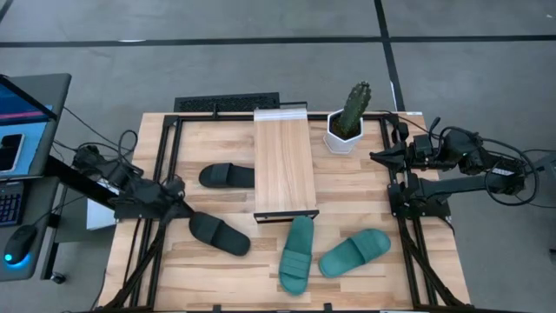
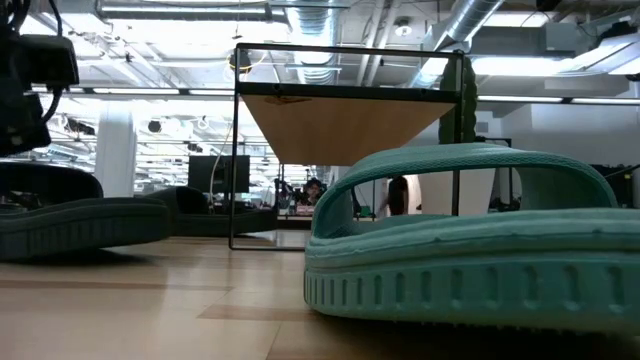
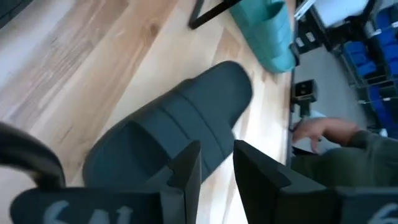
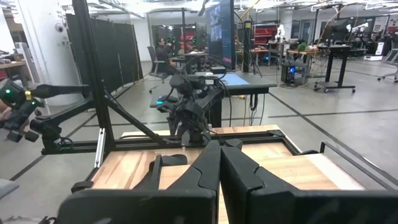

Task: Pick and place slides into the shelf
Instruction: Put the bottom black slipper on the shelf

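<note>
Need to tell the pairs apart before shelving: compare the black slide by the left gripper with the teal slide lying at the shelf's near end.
The black slide is black and lies slantwise left of the shelf, with the left gripper at its toe end. The teal slide is teal-green, runs nearly in line with the shelf, and has no gripper near. Both rest sole-down on the table, single wide strap up.

open-plan robotics lab: exposed silver ceiling ducts [image 2: 300, 20], polished grey concrete floor [image 1: 217, 61], black partition screens [image 4: 118, 53], standing desks with monitors [image 4: 221, 34], wooden test table [image 1: 217, 148].
</note>
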